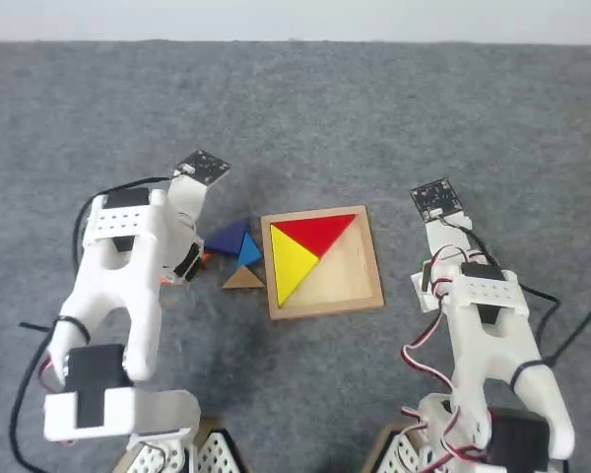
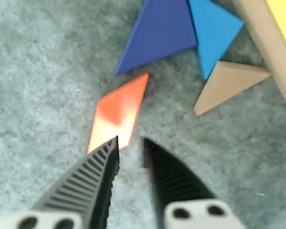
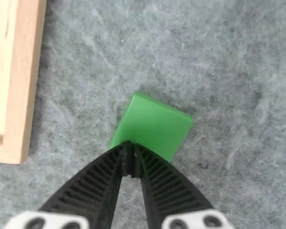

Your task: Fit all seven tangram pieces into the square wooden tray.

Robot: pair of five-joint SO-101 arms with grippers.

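The square wooden tray holds a red triangle and a yellow triangle. Just left of it lie a dark blue triangle, a light blue triangle and a tan triangle. An orange parallelogram lies flat on the carpet. My left gripper is slightly open, its tips at that piece's near corner. A green square sits on the carpet to the right of the tray. My right gripper is shut, its tips against the square's near edge.
Grey carpet covers the whole table. In the left wrist view the dark blue triangle, light blue triangle and tan triangle crowd together between the orange piece and the tray's edge.
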